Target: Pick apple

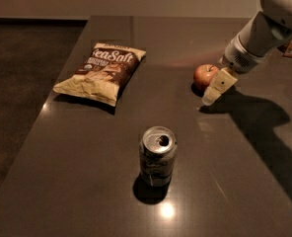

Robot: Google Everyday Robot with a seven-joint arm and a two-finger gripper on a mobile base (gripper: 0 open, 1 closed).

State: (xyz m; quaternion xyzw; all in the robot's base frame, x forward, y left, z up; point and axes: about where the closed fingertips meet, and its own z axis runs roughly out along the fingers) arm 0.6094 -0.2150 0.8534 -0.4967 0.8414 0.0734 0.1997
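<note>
The dark, glossy surface [87,191] carries several things. Near its middle, toward the viewer, stands an opened silver soda can [157,156], upright, its tab hole showing on top, with a small bright light reflection just below it at 5 o'clock.

From the can, a bag of Sea Salt chips [102,70] lies flat at about 11 o'clock, well apart, its printed face up and its top end pointing away from the viewer.

The apple [203,75] sits at about 1 o'clock from the can, also well apart from it. It is small, red with a yellowish patch, and rests on the surface with its stem end up.

The white arm [264,28] comes in from the upper right corner and slants down toward the fruit. The cream-coloured pincer [216,88] hangs at about 4 o'clock of the apple, just beside it and low over the surface. Whether it touches the fruit cannot be told, but it is apart.

The arm's broad shadow falls across the surface toward 4 o'clock from the pincer.
</note>
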